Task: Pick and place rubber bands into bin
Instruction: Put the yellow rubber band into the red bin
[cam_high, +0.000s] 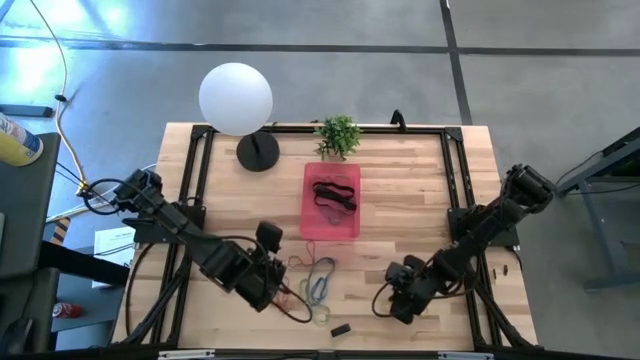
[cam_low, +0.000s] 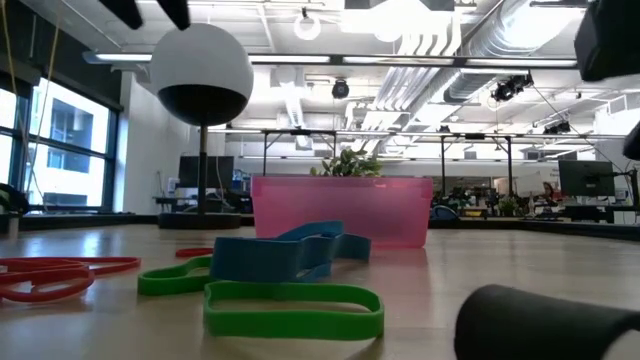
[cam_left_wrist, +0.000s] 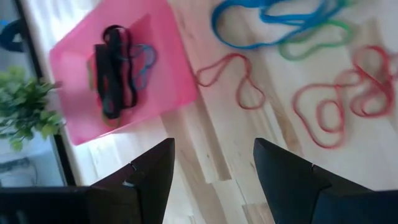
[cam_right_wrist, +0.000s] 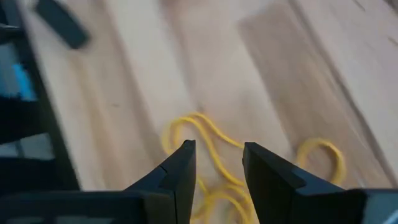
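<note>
Landmark = bin (cam_high: 331, 226), pink tray near the table (cam_high: 420, 180) centre, just in front of the small plant (cam_high: 338, 135); a few dark rubber bands (cam_high: 335, 197) lie inside it, the left wrist view shows black ones plus a blue one (cam_left_wrist: 142, 59).

Loose bands sit on the wood on the near side of the bin, closer to the left arm: blue loop (cam_high: 320, 268), green loop (cam_high: 318, 290), red loops (cam_left_wrist: 348, 99) beside them, 1 thin red loop (cam_left_wrist: 230, 78) nearest the bin corner; none of these touch the bin; low view shows the blue band (cam_low: 290, 255) resting over a green one (cam_low: 292, 306), bin behind them.

Left gripper (cam_high: 272, 281) hangs near-left of the bin, above the loose pile; fingers (cam_left_wrist: 149, 177) about half open, nothing between them.

Right gripper (cam_high: 400, 300) is near-right of the bin, well apart from it, low over bare wood; jaws parted partway, gripping nothing visible; yellow bands (cam_right_wrist: 214, 152) lie on the table just past its fingertips (cam_right_wrist: 183, 165).

Small black block (cam_high: 341, 328) lies at the near table edge, between the 2 grippers; white globe lamp (cam_high: 236, 98) stands far-left of the bin.
</note>
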